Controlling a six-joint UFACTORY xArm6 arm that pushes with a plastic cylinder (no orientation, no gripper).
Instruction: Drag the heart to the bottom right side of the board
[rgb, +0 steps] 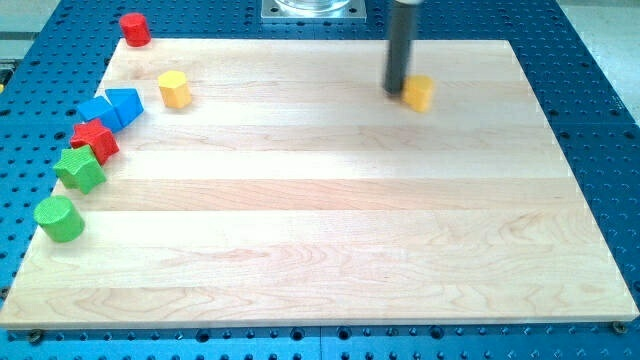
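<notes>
The single camera is looking down at a slant from the near edge of the wooden board (320, 220), facing toward the far edge where my tip (397, 93) is touching down. It is sitting far enough back to be taking in nearly the whole board, with blue perforated table (600, 120) showing beyond the wood on every side.
</notes>
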